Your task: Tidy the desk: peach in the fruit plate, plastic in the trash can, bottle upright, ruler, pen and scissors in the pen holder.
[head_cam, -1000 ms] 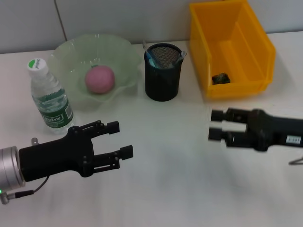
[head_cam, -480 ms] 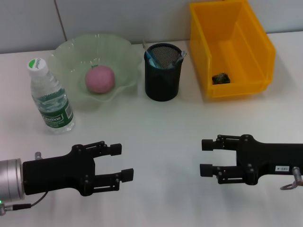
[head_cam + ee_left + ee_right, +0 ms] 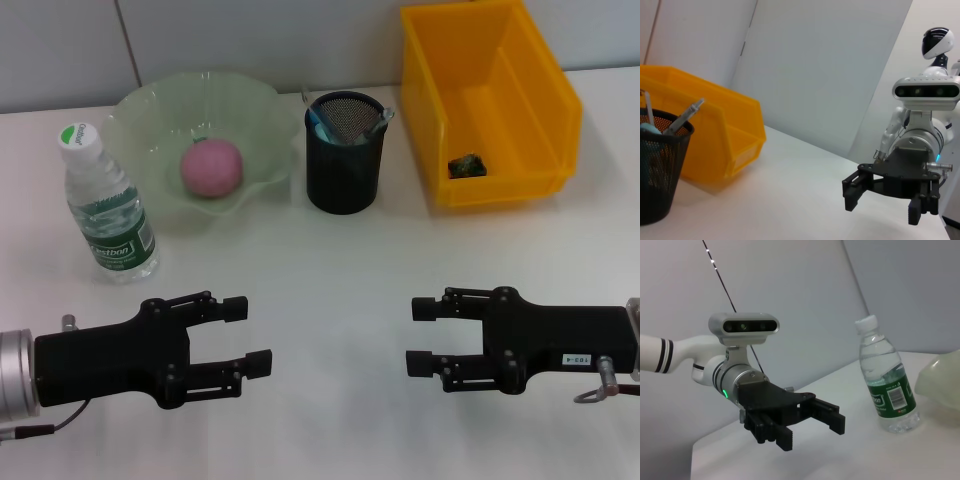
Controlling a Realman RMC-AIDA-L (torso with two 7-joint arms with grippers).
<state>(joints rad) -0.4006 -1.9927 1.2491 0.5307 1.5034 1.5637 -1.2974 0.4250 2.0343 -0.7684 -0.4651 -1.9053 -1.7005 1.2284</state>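
A white desk (image 3: 340,290) meets a pale grey panelled wall (image 3: 250,40), apparently under even indoor light

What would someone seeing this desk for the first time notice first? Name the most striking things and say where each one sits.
The bright yellow bin at the far right stands out most, with a small dark scrap in it. The pink peach catches the eye next, lying in the pale green fruit plate at the far left. Nearest the camera, the left gripper and right gripper hang open and empty over the white desk, facing each other.
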